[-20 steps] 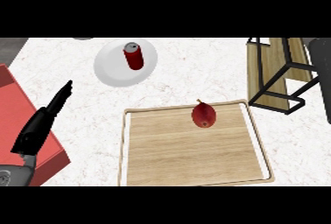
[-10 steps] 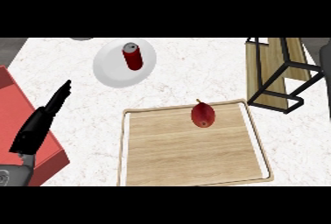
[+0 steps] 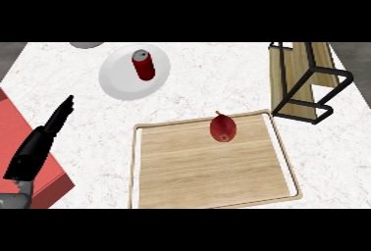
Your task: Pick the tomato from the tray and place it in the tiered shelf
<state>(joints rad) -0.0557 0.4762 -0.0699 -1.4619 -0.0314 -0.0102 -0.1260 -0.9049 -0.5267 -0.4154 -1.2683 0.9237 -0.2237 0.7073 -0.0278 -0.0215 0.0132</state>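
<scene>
The tomato (image 3: 223,128) lies at the tray's (image 3: 210,176) far edge, nearest the shelf (image 3: 290,78), so expect a right-side reach. Your left hand (image 3: 35,149) rests at the view's left, fingers straight, holding nothing. Your right hand is unseen.

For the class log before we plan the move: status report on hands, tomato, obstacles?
Left hand open, resting at left edge; right hand not in view. Tomato on tray, untouched. Nothing between tomato and shelf.
</scene>
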